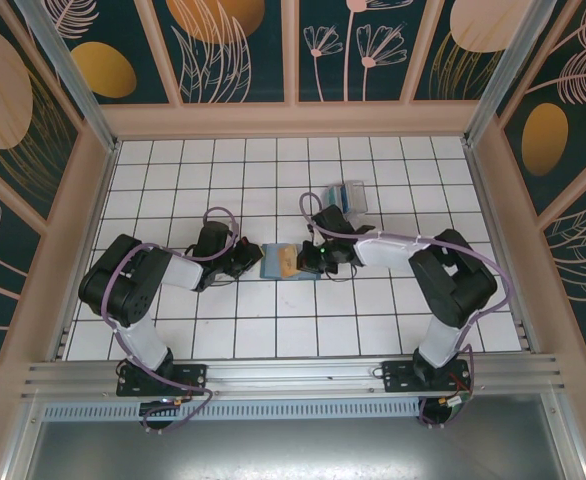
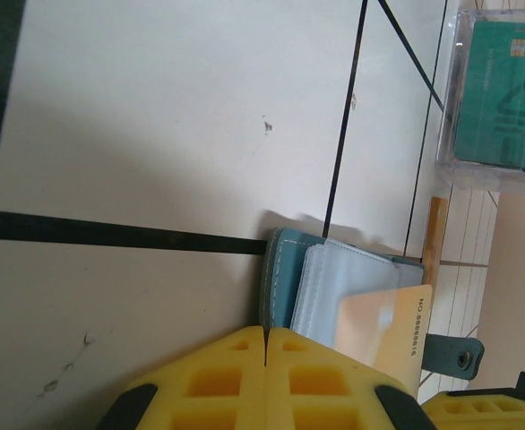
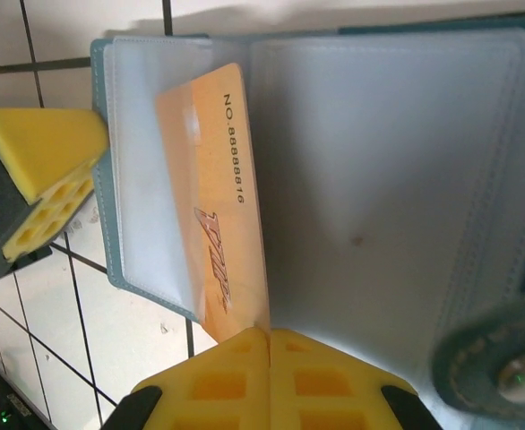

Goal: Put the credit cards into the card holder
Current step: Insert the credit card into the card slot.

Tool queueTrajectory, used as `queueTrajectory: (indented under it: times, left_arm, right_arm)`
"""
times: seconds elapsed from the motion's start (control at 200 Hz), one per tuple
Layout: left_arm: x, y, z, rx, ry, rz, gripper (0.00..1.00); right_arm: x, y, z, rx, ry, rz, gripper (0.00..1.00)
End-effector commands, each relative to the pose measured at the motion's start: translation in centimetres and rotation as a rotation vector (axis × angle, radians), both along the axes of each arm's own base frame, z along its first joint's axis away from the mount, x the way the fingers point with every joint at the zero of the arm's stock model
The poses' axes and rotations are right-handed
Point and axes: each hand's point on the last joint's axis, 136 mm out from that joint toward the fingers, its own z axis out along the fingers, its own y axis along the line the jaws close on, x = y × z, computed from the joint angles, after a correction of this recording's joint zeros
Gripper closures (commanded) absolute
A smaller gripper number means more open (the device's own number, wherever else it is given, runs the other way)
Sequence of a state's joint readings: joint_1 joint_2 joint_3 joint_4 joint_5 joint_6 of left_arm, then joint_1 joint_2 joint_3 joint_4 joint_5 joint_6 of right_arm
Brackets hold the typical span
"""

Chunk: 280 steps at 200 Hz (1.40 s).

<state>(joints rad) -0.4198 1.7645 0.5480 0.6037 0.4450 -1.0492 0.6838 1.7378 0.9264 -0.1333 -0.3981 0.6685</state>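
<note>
The right gripper [image 3: 269, 345], clamped on a corner of the tan-orange card [image 3: 210, 193], is apparently feeding it into the open card holder [image 3: 379, 179] on the table [image 1: 223, 330], while the left gripper [image 2: 264, 348], jaws together, is likely bracing the holder's edge.

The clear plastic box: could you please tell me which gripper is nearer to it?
Right. The right gripper, over the card holder, is just in front of the clear plastic box; the left gripper is at the holder's left edge, farther off.
</note>
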Motion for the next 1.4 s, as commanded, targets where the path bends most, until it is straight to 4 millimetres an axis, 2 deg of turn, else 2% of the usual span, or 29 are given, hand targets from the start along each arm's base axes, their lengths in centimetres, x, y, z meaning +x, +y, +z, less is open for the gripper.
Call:
queueTrajectory:
  times: [0.0,0.235,0.47,0.696,0.956,1.136,1.251,1.396]
  left_arm:
    - [-1.9,0.2,-3.1,0.046,0.094,-0.023,1.0]
    - [-1.8,1.0,-2.8,0.097,0.071,-0.008,1.0]
    - [-1.4,0.9,-2.4,0.098,0.06,-0.006,1.0]
    - [-1.6,0.7,-2.6,0.068,0.079,0.005,1.0]
    - [-1.4,0.2,-2.2,0.017,0.088,0.022,1.0]
    - [-1.3,0.2,-1.8,0.014,0.084,0.026,1.0]
    - [-1.1,0.2,-1.8,0.022,0.088,0.024,1.0]
    - [-0.9,0.0,-1.6,0.014,0.091,0.03,1.0]
  right_arm:
    - [0.4,0.0,0.2,0.036,-0.007,-0.06,1.0]
    - [0.7,0.2,-0.5,0.058,0.003,-0.125,1.0]
    - [0.8,0.6,-1.4,0.071,0.011,-0.15,1.0]
    - [-0.2,1.9,-0.9,0.096,0.011,-0.16,1.0]
    - [-0.1,2.5,-0.9,0.098,0.014,-0.156,1.0]
    - [-0.2,3.1,-1.1,0.106,0.02,-0.131,0.9]
    - [-0.2,3.0,-1.1,0.084,0.004,-0.124,0.79]
    - [0.2,3.4,-0.3,0.074,-0.034,-0.097,0.71]
